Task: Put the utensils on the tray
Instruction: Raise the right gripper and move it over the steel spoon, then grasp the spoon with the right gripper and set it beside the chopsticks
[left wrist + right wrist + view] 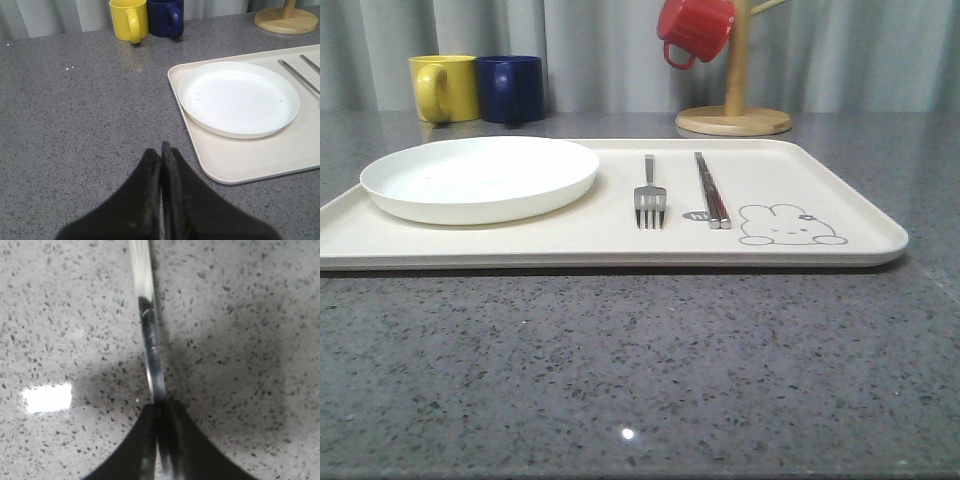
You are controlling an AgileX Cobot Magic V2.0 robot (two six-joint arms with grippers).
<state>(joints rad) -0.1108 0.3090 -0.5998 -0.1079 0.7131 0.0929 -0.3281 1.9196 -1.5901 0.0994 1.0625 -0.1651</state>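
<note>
The cream tray (570,235) lies across the table with a rabbit drawing at its right end. A silver fork (649,195) and a pair of chopsticks (711,190) lie side by side on it, right of the white plate (480,178). My left gripper (161,150) is shut with nothing in it, well above the bare table just left of the tray's (250,155) near corner. My right gripper (160,405) is shut on the handle of a slim silver utensil (150,335), close above the speckled tabletop. That utensil's far end is out of view.
A yellow mug (444,88) and a dark blue mug (510,88) stand behind the tray at the back left. A red mug (694,30) hangs on a wooden mug tree (734,118) at the back right. Grey curtains close the far side.
</note>
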